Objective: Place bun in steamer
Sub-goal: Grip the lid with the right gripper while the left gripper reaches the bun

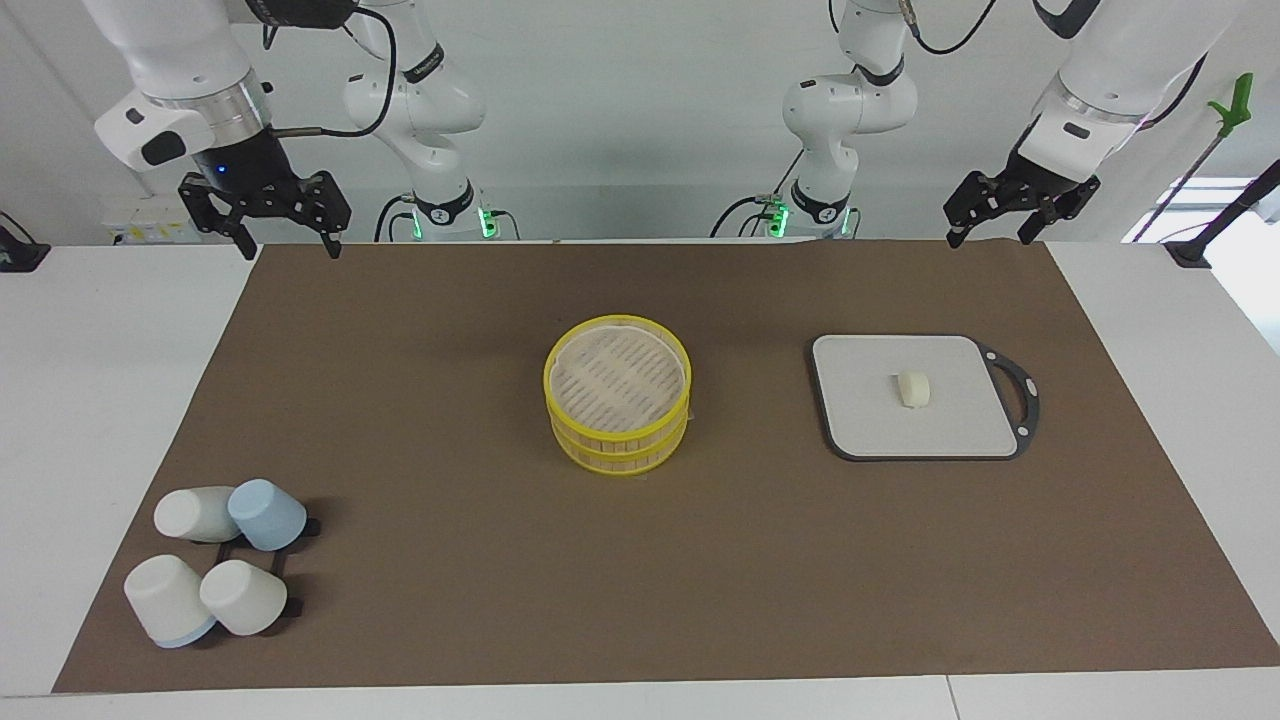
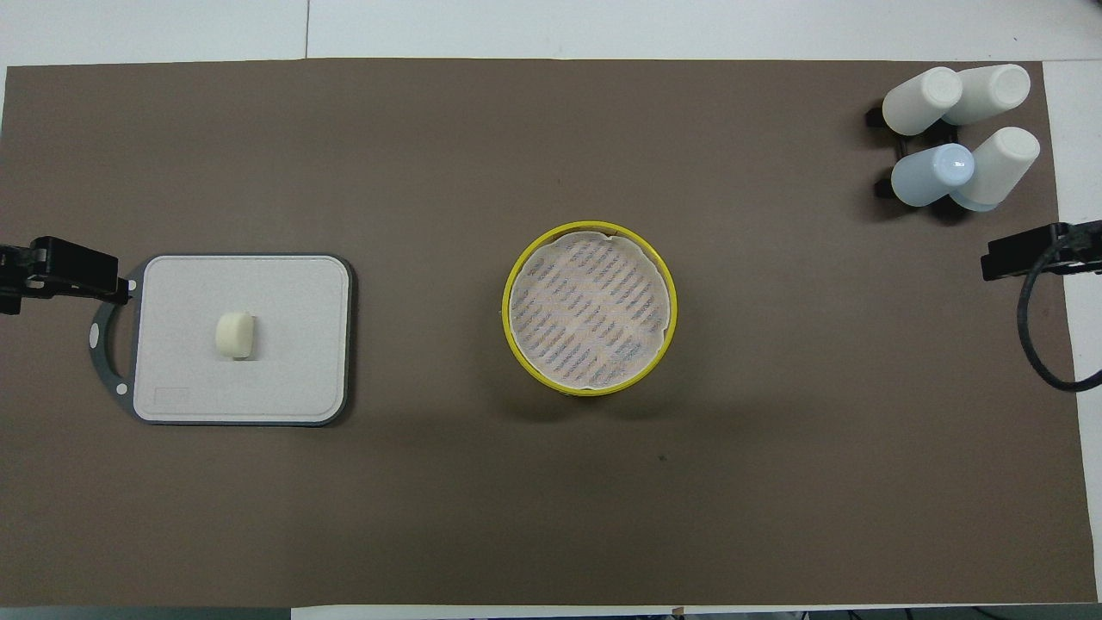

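Note:
The bun is a small cream-white roll lying on the grey square board toward the left arm's end of the table; it also shows in the overhead view. The steamer is a yellow-rimmed bamboo stack with a pale woven top, standing mid-table, and shows in the overhead view too. My left gripper hangs open and empty in the air over the mat's short edge at its own end, just past the board's handle. My right gripper hangs open and empty over the middle of the mat's edge at its own end.
Several upturned white and pale blue cups on a black rack stand at the right arm's end, farther from the robots. A brown mat covers the table. The board has a dark handle loop.

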Controlling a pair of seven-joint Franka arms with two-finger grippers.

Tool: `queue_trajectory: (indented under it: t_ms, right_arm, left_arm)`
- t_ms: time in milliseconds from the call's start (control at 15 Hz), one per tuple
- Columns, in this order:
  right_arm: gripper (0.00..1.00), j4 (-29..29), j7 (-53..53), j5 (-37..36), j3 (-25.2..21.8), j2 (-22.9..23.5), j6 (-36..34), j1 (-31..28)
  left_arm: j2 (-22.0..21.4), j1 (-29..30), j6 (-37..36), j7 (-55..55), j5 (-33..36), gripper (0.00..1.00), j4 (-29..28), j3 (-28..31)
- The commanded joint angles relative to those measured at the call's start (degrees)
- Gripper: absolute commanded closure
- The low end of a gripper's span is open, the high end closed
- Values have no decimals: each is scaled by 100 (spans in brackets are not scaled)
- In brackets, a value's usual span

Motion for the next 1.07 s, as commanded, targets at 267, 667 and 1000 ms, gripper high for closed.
queue_trajectory:
  t_ms: [267, 667, 1000]
  right_arm:
    - [0, 134, 147, 101, 482, 280, -12, 4]
    - [0, 3012, 3449, -645, 1197, 2835, -760, 2135]
    - [0, 2975, 4912, -717, 1179, 3578, 654, 3211]
  left_arm:
    - [-21, -51, 113, 116, 69, 0, -71, 58]
    - [-344, -34, 593, 143, 69, 0, -849, 58]
    - [-883, 353, 3010, 942, 69, 0, -3601, 93]
